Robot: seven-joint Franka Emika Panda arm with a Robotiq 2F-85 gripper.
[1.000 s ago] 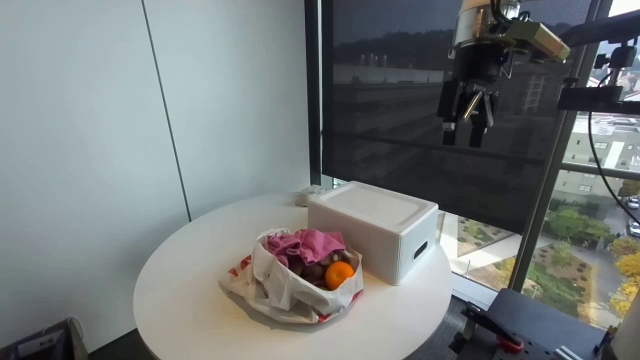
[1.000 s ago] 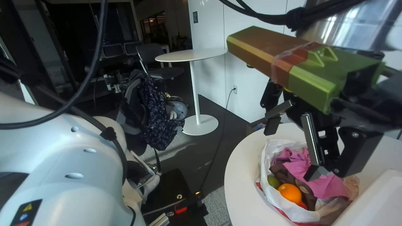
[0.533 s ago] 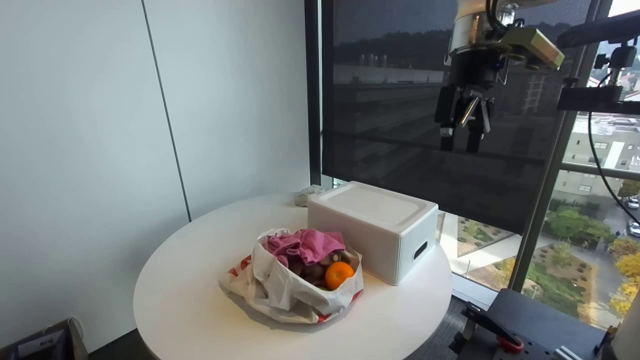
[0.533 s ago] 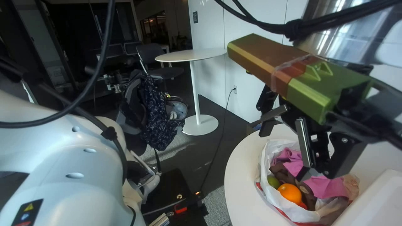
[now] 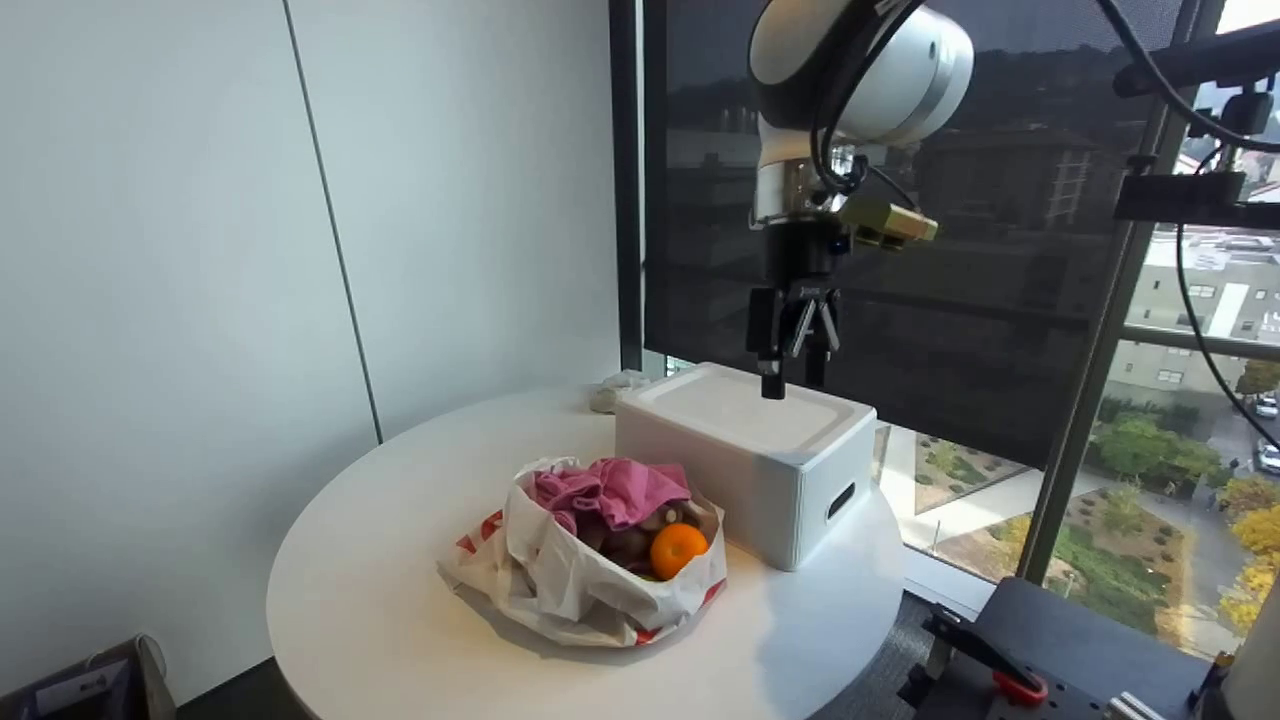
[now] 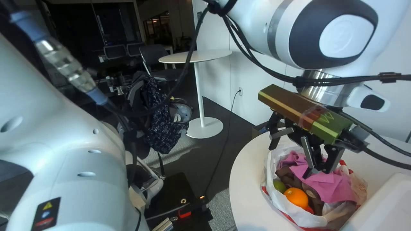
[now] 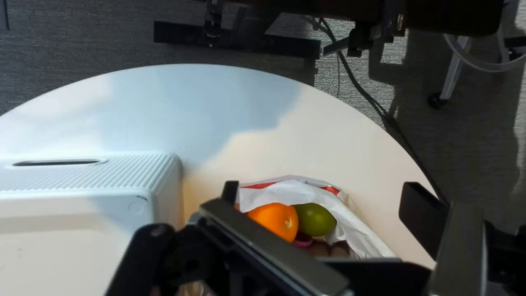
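My gripper point(image 5: 794, 378) is open and holds nothing. It hangs in the air with its fingers pointing down, above the table near the bag and box. Its spread fingertips also show in the wrist view point(image 7: 324, 199). A crumpled white plastic bag point(image 5: 570, 590) with red marks sits open on the round table. A pink cloth point(image 6: 334, 189) lies across its top. An orange point(image 7: 273, 218) and a green fruit point(image 7: 314, 220) lie in the bag beside a brown object point(image 6: 290, 178). A bit of red shows under the orange. The cloth and bag hide the other contents.
A closed white box point(image 5: 740, 410) with a handle slot stands on the white table point(image 5: 370, 580), close beside the bag. A small crumpled clear item point(image 5: 615, 390) lies behind it. A dark blind point(image 5: 800, 230) and a white wall point(image 5: 200, 300) are behind the table.
My gripper has moved left and down in an exterior view, coming nearer the box and bag. It stays open. The bag, its contents and the box have not moved.
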